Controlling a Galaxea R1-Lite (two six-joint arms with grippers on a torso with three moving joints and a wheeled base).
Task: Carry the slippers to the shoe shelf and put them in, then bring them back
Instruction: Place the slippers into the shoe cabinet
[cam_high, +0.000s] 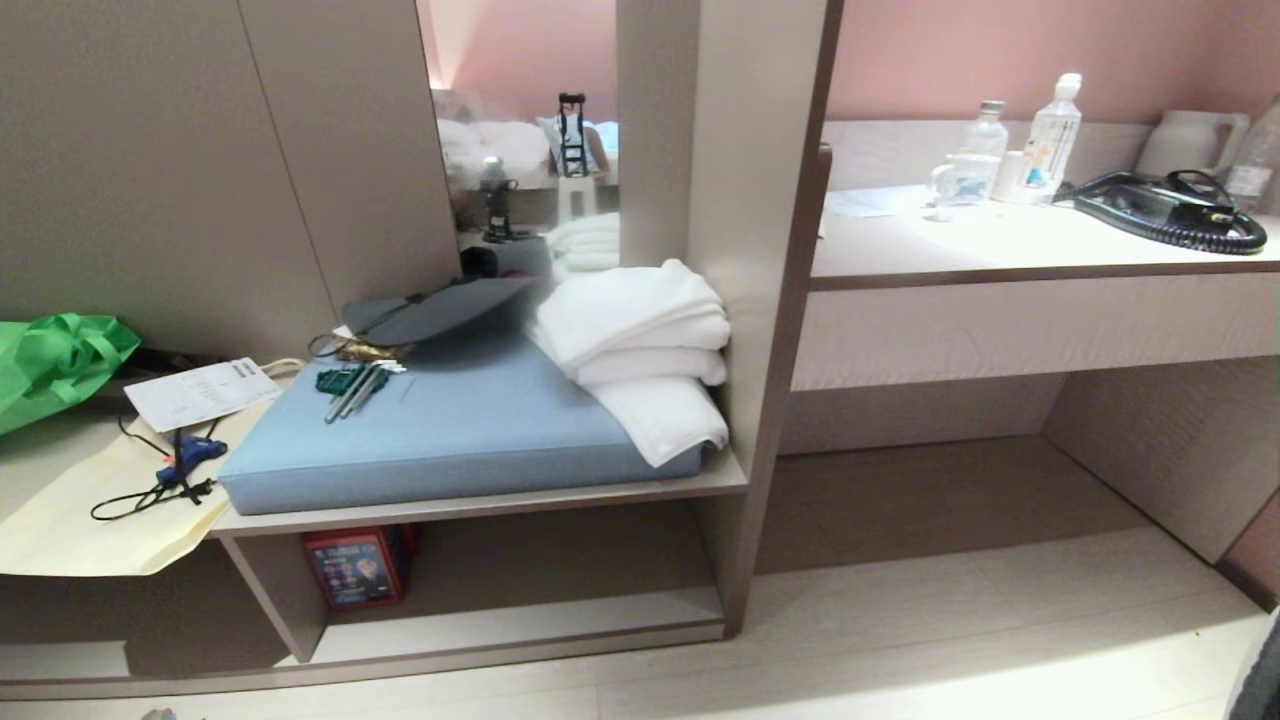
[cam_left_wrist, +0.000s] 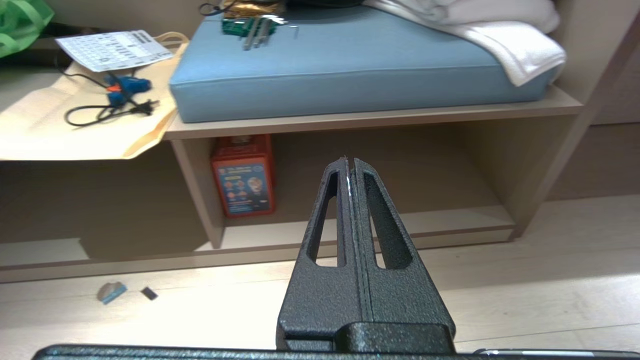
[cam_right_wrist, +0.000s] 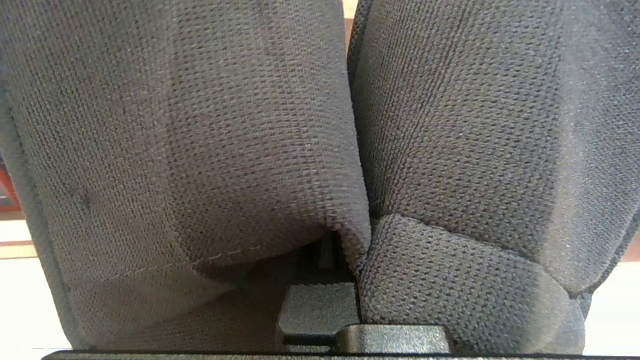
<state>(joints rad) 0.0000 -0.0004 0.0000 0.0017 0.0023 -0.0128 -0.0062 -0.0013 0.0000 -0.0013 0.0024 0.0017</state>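
While clamped tight, right hand (cam_right_wrist: 340, 250) on the slippers (cam_right_wrist: 200, 140).

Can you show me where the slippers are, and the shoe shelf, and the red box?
slippers (cam_right_wrist: 200, 150): right wrist view, the grey fabric band.
shoe shelf (cam_high: 520, 625): head view, its pale base board.
red box (cam_high: 355, 568): head view, its front face.

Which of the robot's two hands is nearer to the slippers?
Right. The right hand is shut on the slippers, whose dark fabric presses around it and fills its view. The left hand is shut and empty, pointing at the shoe shelf, no slippers near it.
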